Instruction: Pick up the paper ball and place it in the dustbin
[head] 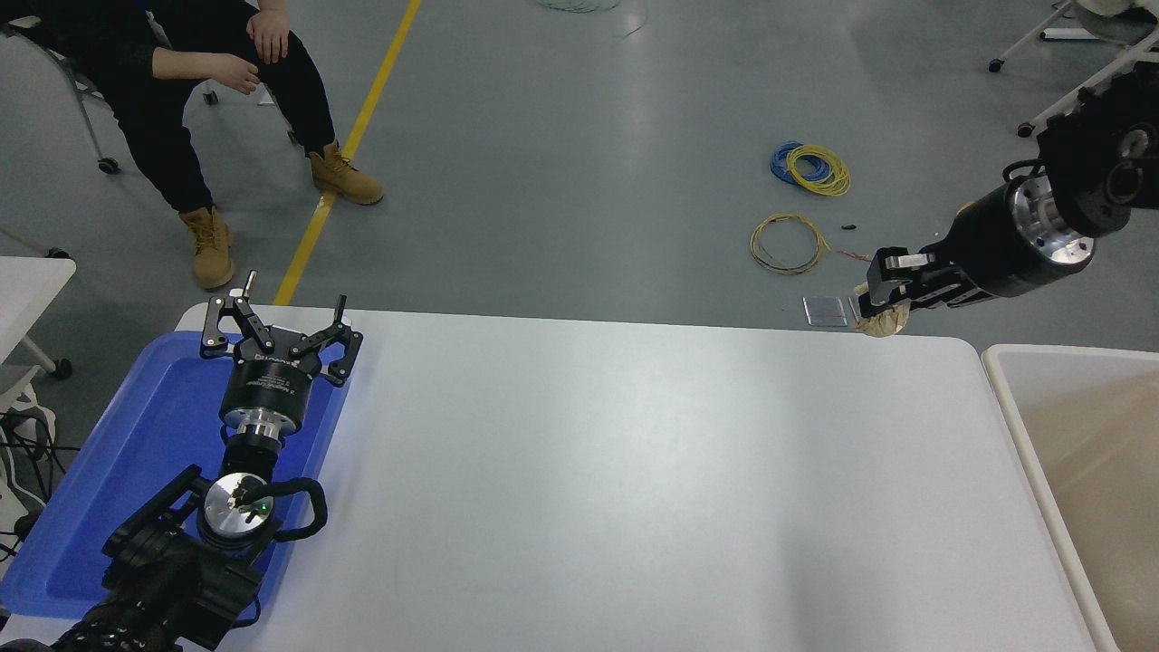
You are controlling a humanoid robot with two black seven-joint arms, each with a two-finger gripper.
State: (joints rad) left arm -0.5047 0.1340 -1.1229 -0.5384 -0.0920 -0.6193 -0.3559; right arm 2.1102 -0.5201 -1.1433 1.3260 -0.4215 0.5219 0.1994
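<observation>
My right gripper [880, 299] hangs high over the table's far right edge, shut on the paper ball [885, 320], a small tan crumpled wad that shows below the fingers. The right arm comes in from the upper right. The dustbin [1005, 380], white-rimmed with a beige inside, stands against the table's right side, to the right of and nearer than the ball. My left gripper [276, 324] stays parked open over the blue tray at the lower left, holding nothing.
A shallow blue tray [136, 453] lies at the table's left end under the left arm. A seated person [181, 81] is at the far left. Coils of wire [809, 168] and two clear plates [826, 311] lie on the floor beyond the table.
</observation>
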